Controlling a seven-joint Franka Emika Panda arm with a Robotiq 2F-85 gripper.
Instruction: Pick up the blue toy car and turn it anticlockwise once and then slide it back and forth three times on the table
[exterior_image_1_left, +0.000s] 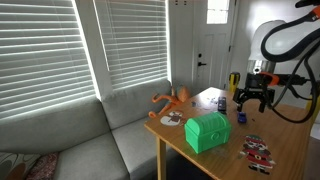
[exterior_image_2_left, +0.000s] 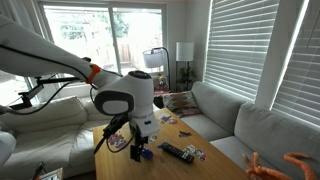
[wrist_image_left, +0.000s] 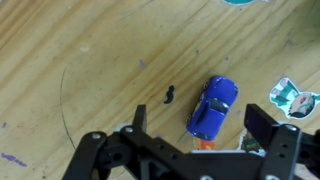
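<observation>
The blue toy car (wrist_image_left: 212, 107) lies on the light wooden table (wrist_image_left: 90, 70), tilted diagonally. My gripper (wrist_image_left: 199, 120) is open and hovers just above it, with one black finger on each side of the car's near end and not touching it. In both exterior views the gripper (exterior_image_1_left: 250, 98) (exterior_image_2_left: 140, 148) hangs low over the table (exterior_image_1_left: 290, 150), and the car is visible beneath it.
A green chest-shaped box (exterior_image_1_left: 207, 131) stands near the table edge. An orange toy (exterior_image_1_left: 172, 101) lies beyond it. Picture cards (exterior_image_1_left: 258, 150) lie in front, and one (wrist_image_left: 290, 97) is beside the car. A grey sofa (exterior_image_1_left: 90, 150) adjoins the table. A dark remote-like object (exterior_image_2_left: 178, 152) lies near the gripper.
</observation>
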